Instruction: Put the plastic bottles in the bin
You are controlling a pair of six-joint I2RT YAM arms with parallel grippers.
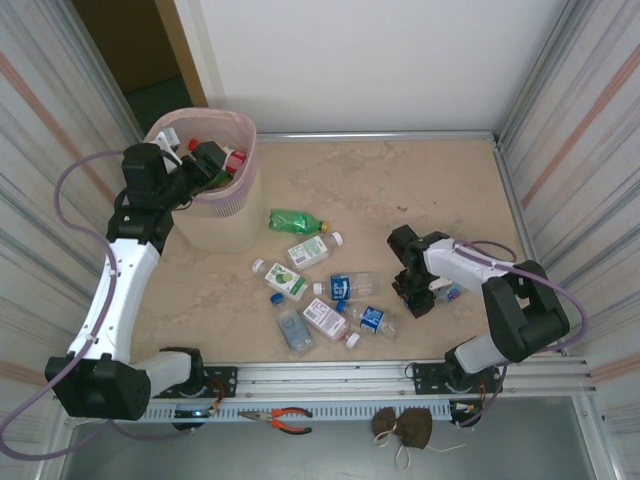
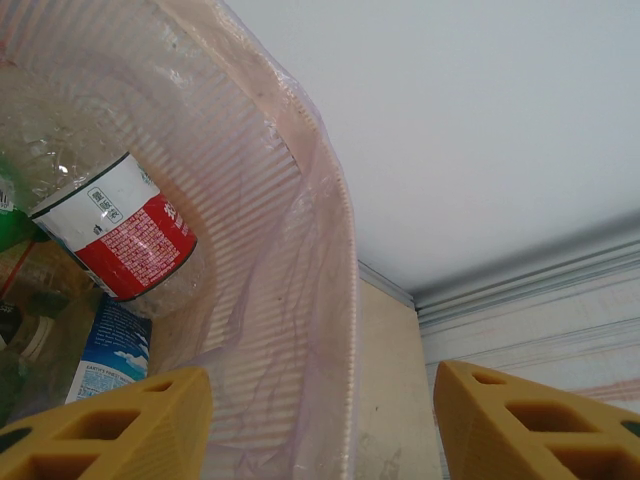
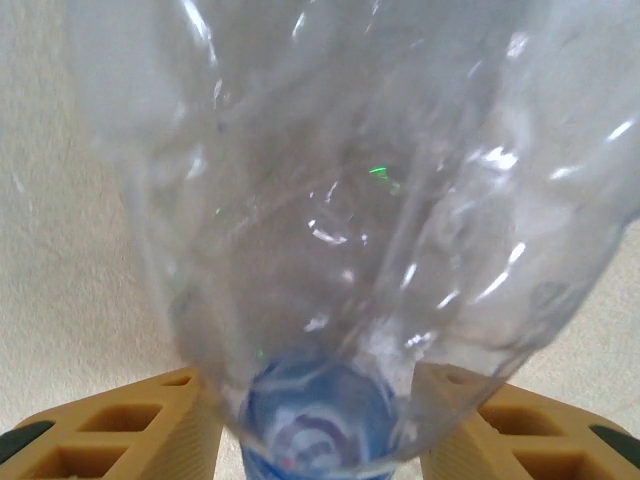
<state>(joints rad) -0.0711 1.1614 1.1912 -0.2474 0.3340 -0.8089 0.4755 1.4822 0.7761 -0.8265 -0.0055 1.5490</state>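
Now left gripper (image 2: 318,388) gapes astride the bin (image 1: 216,228) rim; right gripper (image 3: 318,400) closes on a clear bottle (image 3: 350,200).
Left arm stretches far left; a binned bottle (image 2: 122,236) has a red-white label, print unreadable.

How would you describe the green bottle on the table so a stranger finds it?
Start at the beige bin, far left. Just right of it the green bottle lies on its side. It alone has a green body; neighbouring bottles are clear.

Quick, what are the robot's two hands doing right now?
Left gripper: open, empty, over the bin.
Right gripper: closing on a clear bottle.
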